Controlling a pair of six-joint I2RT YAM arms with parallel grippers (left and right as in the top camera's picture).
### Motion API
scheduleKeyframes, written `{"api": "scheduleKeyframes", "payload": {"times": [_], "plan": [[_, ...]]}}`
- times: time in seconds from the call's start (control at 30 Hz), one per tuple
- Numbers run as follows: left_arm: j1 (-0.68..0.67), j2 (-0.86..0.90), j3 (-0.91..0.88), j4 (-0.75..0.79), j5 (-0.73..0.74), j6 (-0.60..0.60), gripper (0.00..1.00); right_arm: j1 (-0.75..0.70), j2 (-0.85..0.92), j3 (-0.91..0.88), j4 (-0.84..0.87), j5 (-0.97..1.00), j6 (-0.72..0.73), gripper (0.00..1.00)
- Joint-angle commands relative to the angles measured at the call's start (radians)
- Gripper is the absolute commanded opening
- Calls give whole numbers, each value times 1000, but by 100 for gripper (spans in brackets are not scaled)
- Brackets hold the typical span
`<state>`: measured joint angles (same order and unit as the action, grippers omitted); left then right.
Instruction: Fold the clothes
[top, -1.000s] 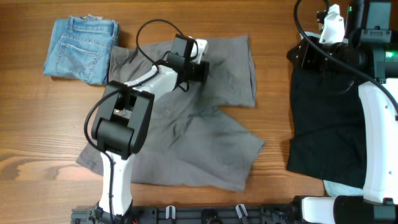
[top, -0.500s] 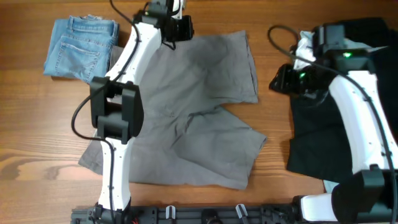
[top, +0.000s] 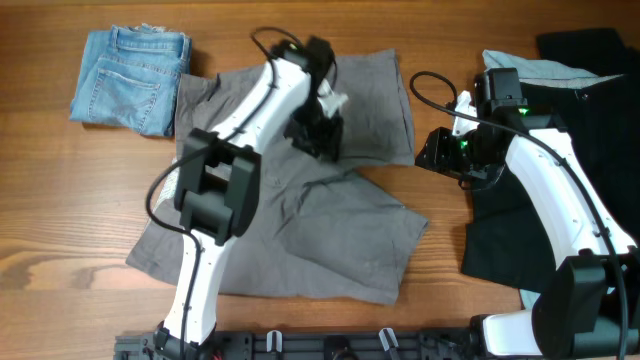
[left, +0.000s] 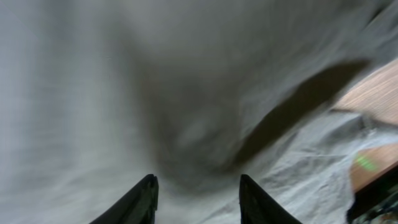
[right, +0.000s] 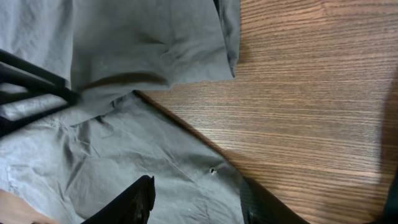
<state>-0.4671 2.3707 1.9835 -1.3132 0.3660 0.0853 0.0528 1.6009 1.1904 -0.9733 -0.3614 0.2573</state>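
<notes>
Grey shorts (top: 300, 230) lie spread at the middle of the table (top: 60, 200), with denim shorts (top: 130, 78) at ten o'clock and black shorts (top: 520, 230) at three. The left tool (top: 320, 135) hangs over their upper leg, and the right tool (top: 435, 152) is just off their two o'clock edge. From the left wrist, the tool's jaws are parted and empty, with grey cloth below. From the right wrist, the jaws are parted and empty over hem and wood.

From above, the left arm (top: 255, 110) hid a long strip of the grey shorts (top: 330, 230), from the bottom edge up to the top middle. The black shorts (top: 490, 240) ran off the right edge, and the right arm (top: 560, 200) covered part of them. Only a small bit of pale-blue cloth (top: 545, 70) peeked out at the upper right. The left wrist picture was all blurry. Only the tips of the left gripper (left: 196, 199) and the right gripper (right: 196, 202) showed, at the bottom edges.
</notes>
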Motion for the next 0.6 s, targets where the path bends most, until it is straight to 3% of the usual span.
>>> {"api": "scheduleKeyframes", "payload": {"times": [0.0,0.03,0.07,0.1,0.2,0.27,0.4,0.53,0.57], "plan": [[-12,-29,-143,95,12,19,39,2,0,0,-4,9,12,49],[-14,-29,-196,162,12,-2,29,2,0,0,-3,14,13,49],[-13,-29,-233,232,6,-33,10,2,0,0,-2,20,13,49],[-12,-28,-277,324,-16,-94,4,2,0,0,0,26,13,49],[3,-12,-338,605,-147,-251,4,2,0,0,14,26,14,49],[33,9,-337,782,-162,-290,4,2,0,0,28,26,17,49],[104,14,-291,979,-160,-363,4,2,0,0,42,26,34,49],[168,14,-133,953,-150,-351,13,2,0,0,42,31,36,50],[188,14,-38,869,-137,-315,17,2,0,0,33,103,88,57]]}}
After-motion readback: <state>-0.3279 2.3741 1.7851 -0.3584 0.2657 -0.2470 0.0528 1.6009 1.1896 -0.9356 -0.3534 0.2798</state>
